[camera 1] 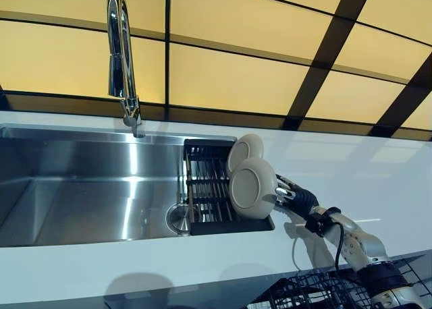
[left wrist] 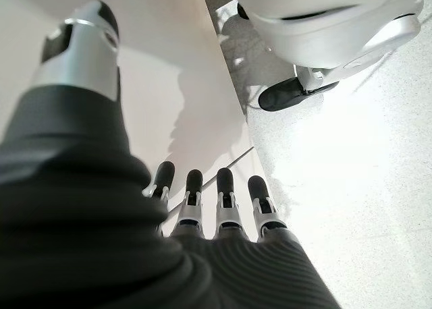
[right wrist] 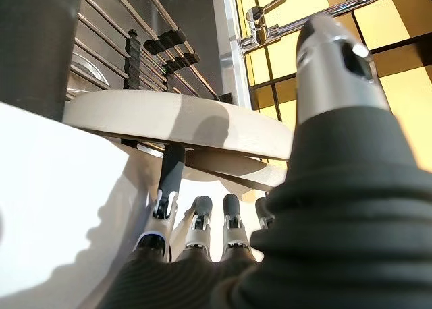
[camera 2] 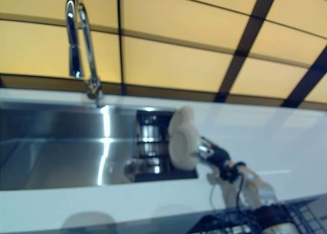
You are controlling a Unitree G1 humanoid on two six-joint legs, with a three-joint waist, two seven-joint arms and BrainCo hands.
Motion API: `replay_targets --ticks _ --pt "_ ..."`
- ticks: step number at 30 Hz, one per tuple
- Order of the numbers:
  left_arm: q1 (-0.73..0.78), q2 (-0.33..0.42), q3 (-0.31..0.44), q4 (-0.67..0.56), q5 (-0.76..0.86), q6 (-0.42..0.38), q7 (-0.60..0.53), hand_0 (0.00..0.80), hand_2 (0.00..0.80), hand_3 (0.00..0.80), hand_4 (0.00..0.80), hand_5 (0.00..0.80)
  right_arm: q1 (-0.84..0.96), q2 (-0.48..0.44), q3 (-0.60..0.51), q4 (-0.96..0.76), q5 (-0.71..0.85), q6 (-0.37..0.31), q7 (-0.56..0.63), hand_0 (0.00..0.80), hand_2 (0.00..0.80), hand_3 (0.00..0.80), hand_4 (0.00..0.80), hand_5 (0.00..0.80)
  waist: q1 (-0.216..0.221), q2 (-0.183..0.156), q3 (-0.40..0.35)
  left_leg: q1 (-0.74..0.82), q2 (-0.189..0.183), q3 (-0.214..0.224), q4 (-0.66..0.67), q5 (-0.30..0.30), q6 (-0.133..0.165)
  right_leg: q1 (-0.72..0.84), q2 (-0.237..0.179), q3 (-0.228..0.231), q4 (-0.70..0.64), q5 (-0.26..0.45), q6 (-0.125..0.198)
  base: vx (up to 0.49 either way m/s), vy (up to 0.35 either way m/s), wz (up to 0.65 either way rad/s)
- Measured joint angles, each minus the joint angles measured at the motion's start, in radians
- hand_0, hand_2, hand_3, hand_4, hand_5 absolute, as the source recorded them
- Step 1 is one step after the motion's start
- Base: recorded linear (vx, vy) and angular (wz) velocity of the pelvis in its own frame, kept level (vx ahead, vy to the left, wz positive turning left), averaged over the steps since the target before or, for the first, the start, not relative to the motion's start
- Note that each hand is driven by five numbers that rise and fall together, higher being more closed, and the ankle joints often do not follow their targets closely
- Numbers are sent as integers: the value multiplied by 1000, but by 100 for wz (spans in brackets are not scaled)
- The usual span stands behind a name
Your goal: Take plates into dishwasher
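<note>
Though fingertips hidden, robot hand (camera 1: 297, 198) at plate (camera 1: 252, 187).

Your scene bright, warm backlit wall panels (camera 1: 229, 86) behind. Glare streak down sink (camera 1: 135, 181) steel. Right eye view blurred throughout; left eye sharp. Floor (left wrist: 351, 174) blown out white in left wrist view.

A kitchen — steel sink (camera 1: 81, 187), tall faucet (camera 1: 121, 59), white counter (camera 1: 351, 174), dish rack (camera 1: 206, 187).
</note>
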Motion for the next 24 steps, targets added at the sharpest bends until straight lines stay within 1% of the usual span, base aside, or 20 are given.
replay_targets --ticks 24 --pt "1 -14 -4 -1 1 10 5 0 0 0 0 0 20 59 -32 33 0 -29 -1 0 0 0 0 0 0 -1 -4 3 -1 -9 2 2 0 8 -1 -8 2 0 0 0 0 0"
